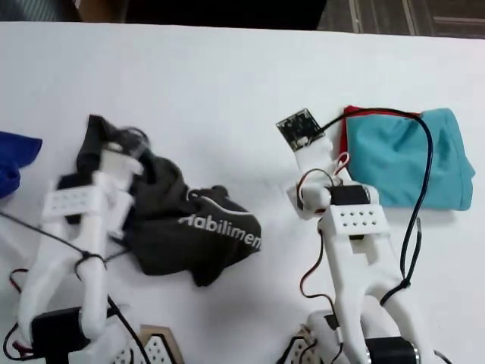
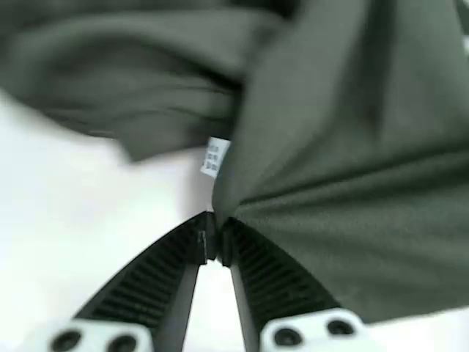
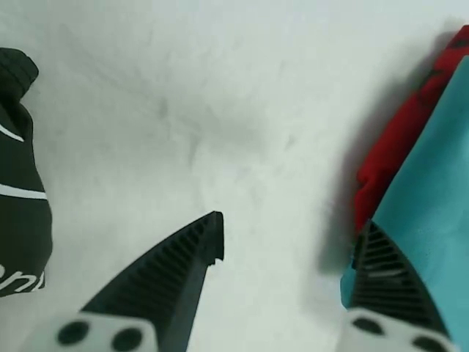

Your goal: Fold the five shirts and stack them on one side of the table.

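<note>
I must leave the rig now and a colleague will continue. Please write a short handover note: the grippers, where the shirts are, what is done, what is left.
Left gripper: jaws shut on a fold of the black shirt, which lies crumpled at centre-left of the table.
Right gripper: jaws open, holding nothing, at the edge of the teal shirt.
Done: the teal shirt is folded and lies on the red shirt at the right side.
Left: fold the black shirt, then the blue shirt at the left edge, and stack both. I count four shirts.

black shirt crumpled, centre-left; teal shirt folded, seemingly atop red shirt, right
</note>
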Controlling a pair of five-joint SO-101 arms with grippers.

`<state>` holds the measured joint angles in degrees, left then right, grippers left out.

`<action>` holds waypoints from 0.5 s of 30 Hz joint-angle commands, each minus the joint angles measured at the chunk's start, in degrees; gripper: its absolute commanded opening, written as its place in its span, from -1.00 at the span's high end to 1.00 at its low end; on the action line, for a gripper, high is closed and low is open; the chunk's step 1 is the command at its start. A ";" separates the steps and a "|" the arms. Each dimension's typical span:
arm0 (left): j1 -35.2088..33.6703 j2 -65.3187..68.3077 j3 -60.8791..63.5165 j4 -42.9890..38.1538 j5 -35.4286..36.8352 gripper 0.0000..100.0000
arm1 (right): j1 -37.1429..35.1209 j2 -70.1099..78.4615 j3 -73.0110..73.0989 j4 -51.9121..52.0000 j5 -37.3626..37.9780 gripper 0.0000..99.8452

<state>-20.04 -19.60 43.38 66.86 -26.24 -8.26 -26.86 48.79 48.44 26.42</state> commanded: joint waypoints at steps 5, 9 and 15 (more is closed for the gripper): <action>-11.25 -0.70 -33.36 16.00 -12.40 0.95 | -0.04 -0.04 0.88 -3.74 -0.62 0.41; -17.32 -0.35 -43.30 22.51 -19.78 0.95 | -0.04 0.04 -2.90 -2.33 -6.15 0.41; -25.85 -0.18 -43.47 23.82 -25.41 0.95 | -6.37 10.77 -27.52 13.41 -7.82 0.41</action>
<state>-42.29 -19.60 2.68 90.07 -49.71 -10.64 -21.67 35.60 54.95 19.12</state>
